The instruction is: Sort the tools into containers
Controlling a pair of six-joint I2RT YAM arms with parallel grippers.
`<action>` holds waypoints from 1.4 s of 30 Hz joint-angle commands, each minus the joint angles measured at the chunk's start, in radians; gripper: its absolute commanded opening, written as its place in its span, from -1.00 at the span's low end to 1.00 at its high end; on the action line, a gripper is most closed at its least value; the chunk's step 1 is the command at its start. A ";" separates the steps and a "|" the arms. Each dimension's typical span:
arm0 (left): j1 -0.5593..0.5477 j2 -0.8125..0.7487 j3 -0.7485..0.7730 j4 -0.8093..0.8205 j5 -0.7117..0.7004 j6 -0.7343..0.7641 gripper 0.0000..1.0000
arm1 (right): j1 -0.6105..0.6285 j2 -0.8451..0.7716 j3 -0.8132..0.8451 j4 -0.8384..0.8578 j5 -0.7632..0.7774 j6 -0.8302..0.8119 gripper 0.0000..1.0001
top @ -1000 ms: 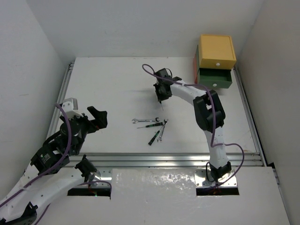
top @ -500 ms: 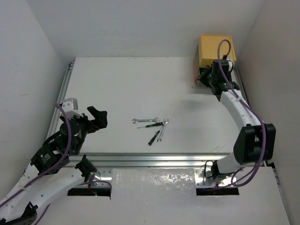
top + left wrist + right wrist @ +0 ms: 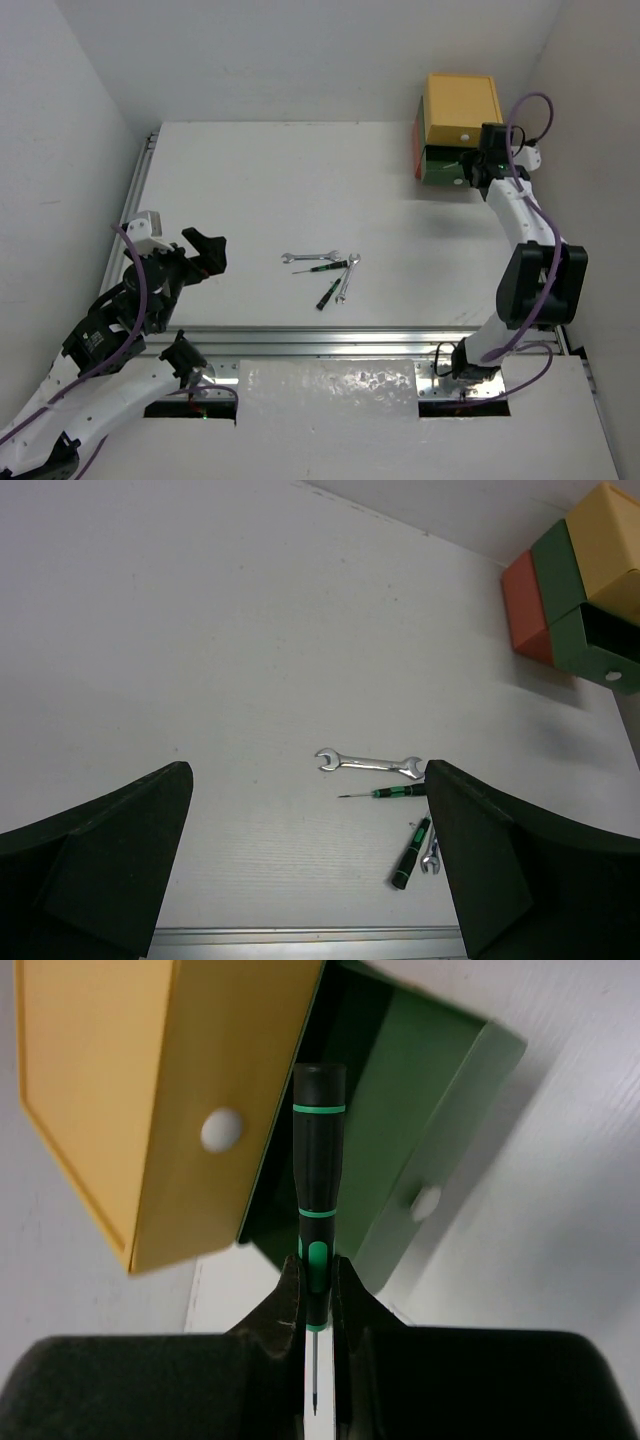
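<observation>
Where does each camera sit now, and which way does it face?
Top external: above, behind the bases, looking down on the white table; left arm, right arm show.
Left wrist: looks across the table at the silver wrench; open left pincer frames it.
Right wrist: faces the green box drawer; right pincer clamps a thin black-green screwdriver.
Top and left wrist share the wrench.

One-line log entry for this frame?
right gripper: shut on black-green screwdriver | at open green drawer | left gripper: open
</observation>
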 commanded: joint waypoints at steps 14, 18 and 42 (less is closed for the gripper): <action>0.000 -0.010 0.008 0.017 -0.014 -0.010 1.00 | -0.074 0.130 0.087 0.174 -0.113 0.033 -0.24; -0.002 -0.010 0.007 0.017 -0.013 -0.010 1.00 | -0.074 0.136 0.108 0.191 -0.141 0.001 0.29; -0.002 -0.038 0.010 0.005 -0.039 -0.025 1.00 | 0.708 0.136 0.018 -0.160 -0.519 -1.627 0.10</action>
